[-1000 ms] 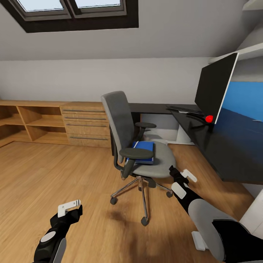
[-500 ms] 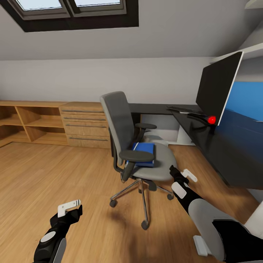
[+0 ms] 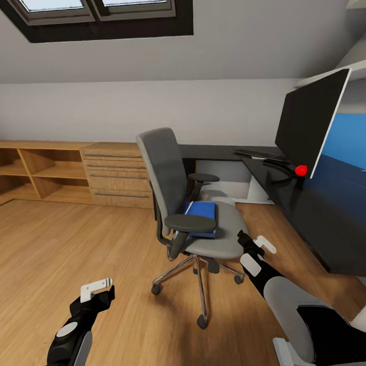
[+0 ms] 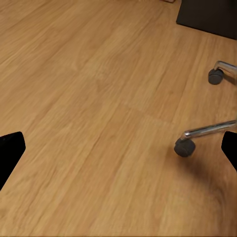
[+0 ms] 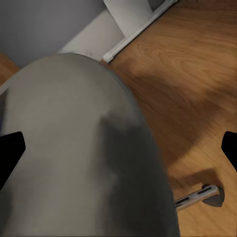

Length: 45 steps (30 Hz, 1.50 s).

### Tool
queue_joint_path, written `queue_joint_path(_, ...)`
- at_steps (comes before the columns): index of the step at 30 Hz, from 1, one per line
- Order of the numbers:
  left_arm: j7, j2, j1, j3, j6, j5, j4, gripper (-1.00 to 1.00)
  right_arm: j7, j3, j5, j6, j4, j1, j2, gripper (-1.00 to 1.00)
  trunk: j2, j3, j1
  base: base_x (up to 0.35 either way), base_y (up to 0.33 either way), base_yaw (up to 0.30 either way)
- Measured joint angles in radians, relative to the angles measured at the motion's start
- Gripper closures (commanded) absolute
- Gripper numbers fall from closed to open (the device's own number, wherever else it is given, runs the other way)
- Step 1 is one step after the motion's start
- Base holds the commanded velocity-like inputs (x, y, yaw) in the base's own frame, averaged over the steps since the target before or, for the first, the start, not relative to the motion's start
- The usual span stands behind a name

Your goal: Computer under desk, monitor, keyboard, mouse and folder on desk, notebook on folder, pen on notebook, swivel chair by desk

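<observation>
The grey swivel chair (image 3: 175, 178) stands on the floor mid-room, left of the black desk (image 3: 310, 213). On its seat lies the blue folder (image 3: 202, 209). The monitor (image 3: 310, 122) stands on the desk, and the keyboard (image 3: 256, 151) lies beyond it on the far desk corner. My right gripper (image 3: 252, 247) is open, close to the seat's front-right edge (image 5: 74, 148), touching nothing. Low over the floor at the left, my left gripper (image 3: 99, 291) is open and empty, near a chair wheel (image 4: 184, 147). Mouse, notebook and pen are out of view; I cannot pick out the computer.
A wooden chest with bar handles (image 3: 117, 175) and open shelves (image 3: 40, 170) line the back wall. Skylights (image 3: 101, 12) sit in the sloped ceiling. Open wood floor (image 3: 76, 244) lies left of the chair. The chair's chrome base (image 3: 198, 274) spreads toward my arms.
The whole picture has shifted slightly: the camera has moved, the monitor and desk sliding toward the right edge. Both grippers keep their pose, and the folder stays on the seat.
</observation>
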Motion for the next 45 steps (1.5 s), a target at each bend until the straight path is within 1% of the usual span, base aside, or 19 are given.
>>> queue_joint_path(6,0.0,0.0,0.0,0.0,0.0,0.0,0.001,-1.0,-0.002,-0.001,-0.007,0.002,0.0,0.0,-0.001,-1.0,0.0,0.0,0.0,0.094,0.0,0.0)
queue_joint_path(8,0.0,0.0,0.0,-0.001,0.0,-0.001,0.001,-1.0,-0.002,-0.002,-0.023,0.004,0.0,0.0,-0.006,-1.0,0.0,0.0,0.0,0.255,0.0,0.0)
queue_joint_path(9,0.0,0.0,0.0,-0.001,0.0,-0.001,0.002,-1.0,-0.003,-0.002,-0.037,0.005,0.001,0.0,-0.016,-1.0,0.0,0.0,0.0,0.237,0.0,0.0)
queue_joint_path(11,0.0,0.0,0.0,-0.001,0.0,-0.001,0.002,-1.0,-0.003,-0.003,-0.061,0.006,0.001,0.0,-0.027,-1.0,0.0,0.0,0.0,0.14,0.0,0.0)
queue_joint_path(16,0.0,0.0,0.0,-0.002,0.0,-0.002,0.002,-1.0,-0.003,-0.002,-0.121,0.01,0.002,0.0,-0.034,-1.0,0.0,0.0,0.0,0.052,0.0,0.0)
queue_joint_path(17,0.0,0.0,0.0,-0.002,0.0,-0.002,0.003,-1.0,-0.003,-0.002,-0.145,0.015,0.002,0.0,-0.034,-1.0,0.0,0.0,0.0,0.021,0.0,0.0)
queue_joint_path(19,0.0,0.0,0.0,-0.002,0.0,-0.002,0.003,-1.0,-0.002,-0.002,-0.175,0.031,0.002,0.0,-0.036,-1.0,0.0,0.0,0.0,0.019,0.0,0.0)
queue_joint_path(21,0.0,0.0,0.0,-0.002,0.0,-0.002,0.003,-1.0,-0.001,-0.002,-0.188,0.047,0.002,0.0,-0.036,-1.0,0.0,0.0,0.0,0.098,0.0,0.0)
queue_joint_path(23,-0.001,0.0,0.0,-0.002,-0.001,-0.002,0.003,-1.0,0.0,-0.001,-0.202,0.084,0.001,0.0,-0.038,-1.0,0.0,0.0,0.0,0.254,0.0,0.0)
queue_joint_path(24,-0.001,0.0,0.0,-0.002,-0.002,-0.001,0.003,-1.0,0.001,-0.001,-0.207,0.102,0.0,0.0,-0.043,-1.0,0.0,0.0,0.0,0.238,0.0,0.0)
queue_joint_path(31,-0.002,0.001,0.0,-0.001,0.0,0.0,0.003,-1.0,0.0,-0.001,-0.216,0.13,-0.001,-0.001,-0.048,-1.0,0.0,0.0,0.0,0.098,0.0,0.0)
queue_joint_path(34,-0.002,0.001,0.0,0.0,0.0,0.0,0.003,-1.0,0.001,-0.001,-0.257,0.212,-0.02,-0.001,-0.055,-1.0,0.0,0.0,0.0,0.033,0.0,0.0)
queue_joint_path(38,-0.002,0.001,0.0,0.0,-0.001,0.001,0.003,-1.0,0.001,0.0,-0.261,0.228,-0.008,-0.002,-0.055,-1.0,0.0,0.0,0.0,0.228,0.0,0.0)
queue_joint_path(40,-0.002,0.001,0.0,0.0,-0.002,0.0,0.003,-1.0,0.001,-0.002,-0.274,0.229,-0.006,0.0,-0.055,-1.0,0.0,0.0,0.0,0.147,0.0,0.0)
queue_joint_path(45,-0.002,0.001,0.0,0.0,0.0,0.0,0.003,-1.0,0.001,-0.003,-0.275,0.231,-0.007,-0.001,-0.056,-1.0,0.0,0.0,0.0,0.026,0.0,0.004)
